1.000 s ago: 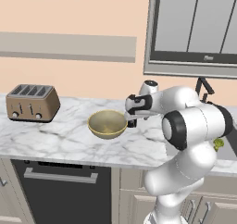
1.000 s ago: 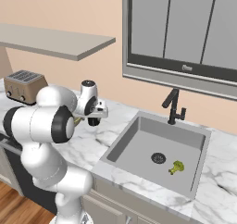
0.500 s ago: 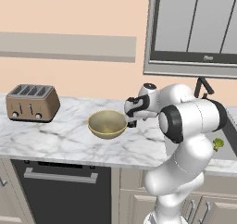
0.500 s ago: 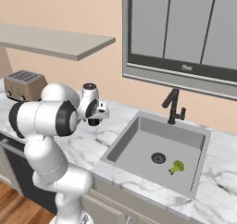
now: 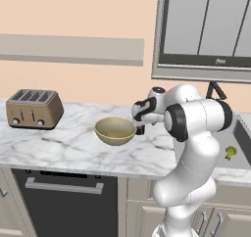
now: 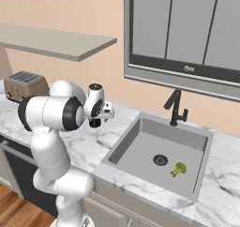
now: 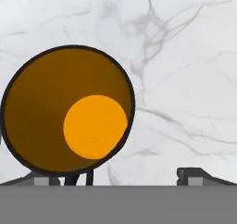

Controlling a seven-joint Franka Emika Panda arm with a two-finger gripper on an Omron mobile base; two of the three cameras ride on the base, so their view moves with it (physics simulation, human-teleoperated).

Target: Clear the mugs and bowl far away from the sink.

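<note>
bowl (image 7: 67,111): looks black w/ orange-yellow inside, seen from straight above, centre-left of hand view; stands upright on marble counter (image 7: 185,70).
handling: prob. light, rigid, smooth-glazed so may slip; thin rim, round wall. Best hold looks like one finger inside, one outside the rim.
gripper (image 7: 118,174): jaws spread wide, nothing held; tips at bottom of hand view, left tip under bowl's lower edge, right tip over bare marble. Needs shift toward bowl before closing.
same bowl (image 5: 115,130): tan-olive, centre of left base view, on counter just beside the hand; wide, shallow, likely needs rim pinch.
sink (image 6: 159,158): lower right of right base view, well apart from bowl.
toaster (image 5: 34,108): left edge, left base view.
</note>
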